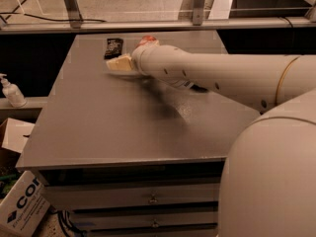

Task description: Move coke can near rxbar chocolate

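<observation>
1. The rxbar chocolate (112,47) is lying flat close to the far edge of the counter (98,132), toward its far-left corner.
2. The coke can (148,40) is sitting just right of the rxbar chocolate, apart from it. The arm (212,75) is hiding most of it, so only a red sliver is showing.
3. The tool (120,63) is sitting low, just in front of the rxbar chocolate. Clenched or released: cannot tell.
4. From the rxbar chocolate to the counter's near edge, a wide grey surface is running. The arm is crossing it from the right.
5. The drawers (153,199), below the near edge, are sitting closed.
6. A cardboard box (19,206) is standing on the floor, far below and left of the rxbar chocolate, contents unseen.
7. A pump bottle (11,90) is standing on a ledge to the left.
</observation>
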You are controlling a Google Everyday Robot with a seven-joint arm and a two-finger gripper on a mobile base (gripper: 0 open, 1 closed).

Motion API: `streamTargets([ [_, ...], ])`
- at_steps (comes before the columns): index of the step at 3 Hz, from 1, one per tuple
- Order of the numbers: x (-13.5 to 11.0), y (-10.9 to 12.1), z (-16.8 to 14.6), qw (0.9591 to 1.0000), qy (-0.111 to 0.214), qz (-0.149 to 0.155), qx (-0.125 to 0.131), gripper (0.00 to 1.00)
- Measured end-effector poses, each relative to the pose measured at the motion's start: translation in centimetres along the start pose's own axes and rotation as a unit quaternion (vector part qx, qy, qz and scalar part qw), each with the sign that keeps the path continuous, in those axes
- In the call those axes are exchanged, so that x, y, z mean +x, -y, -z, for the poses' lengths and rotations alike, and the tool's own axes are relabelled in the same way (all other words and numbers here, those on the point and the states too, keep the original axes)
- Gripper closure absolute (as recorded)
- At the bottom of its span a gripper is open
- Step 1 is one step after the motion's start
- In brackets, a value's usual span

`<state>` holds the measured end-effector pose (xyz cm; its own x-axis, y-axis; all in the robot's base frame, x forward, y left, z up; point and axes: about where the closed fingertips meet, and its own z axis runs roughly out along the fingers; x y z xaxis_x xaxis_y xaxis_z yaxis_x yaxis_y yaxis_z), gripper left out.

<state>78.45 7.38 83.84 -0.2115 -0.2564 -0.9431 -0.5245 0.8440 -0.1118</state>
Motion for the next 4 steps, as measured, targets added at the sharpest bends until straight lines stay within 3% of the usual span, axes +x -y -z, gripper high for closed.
streamTargets([
  [1,-0.3,-0.2,-0.1,0.9997,0.017,-0.015,-0.011,0.00],
  [4,-3.6,-6.1,-0.4,0.9911,0.084,-0.038,-0.096,0.00],
])
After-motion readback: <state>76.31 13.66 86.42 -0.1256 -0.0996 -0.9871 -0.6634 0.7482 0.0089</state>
